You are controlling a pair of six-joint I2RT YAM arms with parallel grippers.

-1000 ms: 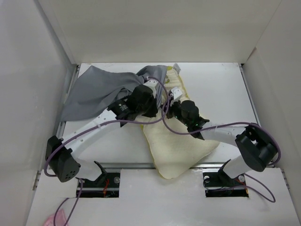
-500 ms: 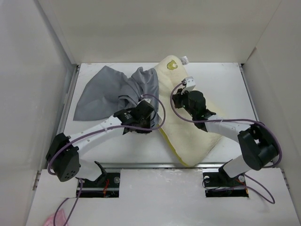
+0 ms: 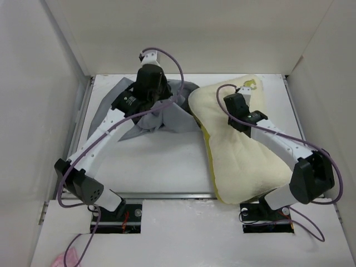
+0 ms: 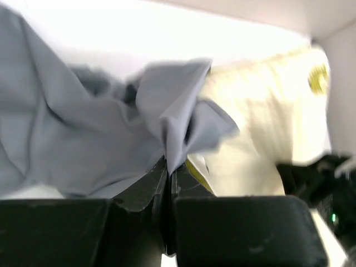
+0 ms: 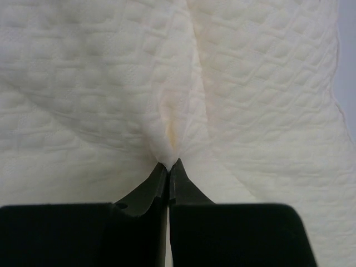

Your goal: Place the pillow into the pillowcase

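Note:
The cream-yellow pillow (image 3: pixel 242 161) lies on the right half of the table, running from the back wall down past the near edge. My right gripper (image 3: pixel 229 102) is shut on a pinch of its quilted cover (image 5: pixel 167 150) near the far end. The grey pillowcase (image 3: pixel 167 114) is bunched at the back left, its right edge touching the pillow. My left gripper (image 3: pixel 151 105) hangs over it, shut on a raised fold of grey cloth (image 4: pixel 172 133); the pillow (image 4: pixel 261 128) shows just right of that fold.
White walls close the table in at the back (image 3: pixel 194 39), left and right. Purple cables (image 3: pixel 167 55) loop over both arms. The arm bases (image 3: pixel 119 208) sit at the near edge.
The left arm swung toward the back wall. The left one lifted and dragged the pillowcase up and back; the right one pulled the pillow rightward, away from the pillowcase.

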